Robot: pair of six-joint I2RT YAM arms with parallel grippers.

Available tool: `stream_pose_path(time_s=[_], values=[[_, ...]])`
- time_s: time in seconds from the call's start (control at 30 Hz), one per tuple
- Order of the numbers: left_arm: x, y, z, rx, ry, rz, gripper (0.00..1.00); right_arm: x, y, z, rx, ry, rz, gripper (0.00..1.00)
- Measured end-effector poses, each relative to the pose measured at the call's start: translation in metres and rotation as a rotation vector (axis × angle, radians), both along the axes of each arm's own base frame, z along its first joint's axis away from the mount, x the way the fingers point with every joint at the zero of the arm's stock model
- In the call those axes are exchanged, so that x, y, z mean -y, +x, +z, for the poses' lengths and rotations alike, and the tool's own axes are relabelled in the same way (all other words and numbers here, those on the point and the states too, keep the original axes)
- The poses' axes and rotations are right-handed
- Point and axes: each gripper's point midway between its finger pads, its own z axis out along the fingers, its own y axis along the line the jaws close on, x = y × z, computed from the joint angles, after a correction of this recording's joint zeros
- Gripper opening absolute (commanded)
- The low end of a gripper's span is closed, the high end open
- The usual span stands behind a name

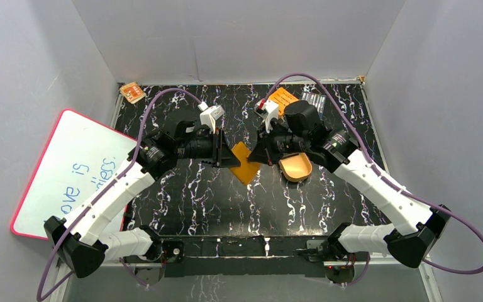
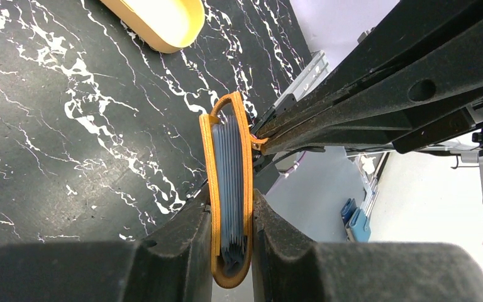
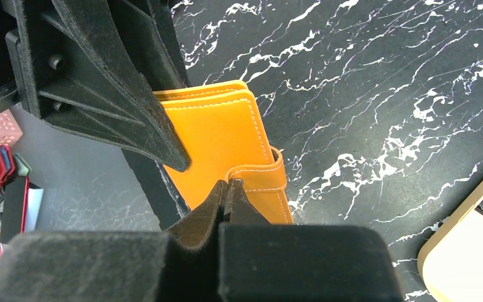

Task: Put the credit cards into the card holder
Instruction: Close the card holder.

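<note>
- Two arms meet over the middle of the black marbled table (image 1: 226, 201), with the orange wallet (image 1: 245, 162) held between their tips.
- The left gripper (image 2: 229, 211) is clenched on the folded wallet (image 2: 207, 189), one finger pressing each outer face.
- In the left wrist view the wallet is seen edge-on, and a stack of blue-grey cards (image 2: 229, 170) sits between its two leather halves.
- The card edges lie packed close together and stay within the wallet's outline.
- The right gripper (image 3: 229, 187) is pinched tight on the end of the wallet's strap (image 3: 258, 179), its two fingers meeting at the tip.
- In the right wrist view the wallet (image 3: 220, 138) shows a smooth orange face with white stitching, and the strap wraps round its near edge.
- The left gripper (image 3: 176, 160) reaches in from the upper left of that view and lies against the wallet's face.
- The wallet is held clear of the table.
- A gold oval tray (image 1: 295, 167) rests on the table just beside the wallet, partly under the right arm.
- An orange book (image 1: 283, 97) lies near the far edge of the table.
- A whiteboard (image 1: 69, 170) with a red rim and blue writing leans at the left side.
</note>
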Motion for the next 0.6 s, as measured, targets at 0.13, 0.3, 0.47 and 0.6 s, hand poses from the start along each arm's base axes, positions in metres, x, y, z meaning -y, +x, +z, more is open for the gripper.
stream_pose_path(time_s=[0.13,0.3,0.47,0.6], values=[[0.0001,-0.0002,0.0001,-0.007,-0.002,0.004,0.00,-0.0009,-0.0004,-0.0008,0.007,-0.007,-0.004,0.00],[0.0001,-0.0004,0.0000,-0.016,-0.003,0.008,0.00,-0.0018,-0.0010,-0.0016,0.015,-0.014,-0.007,0.00],[-0.0004,-0.0014,-0.0008,-0.029,-0.001,0.013,0.00,-0.0033,-0.0024,-0.0036,0.022,-0.026,-0.008,0.00],[-0.0014,-0.0017,-0.0030,-0.039,0.002,0.014,0.00,-0.0048,-0.0033,-0.0058,0.023,-0.035,-0.008,0.00]])
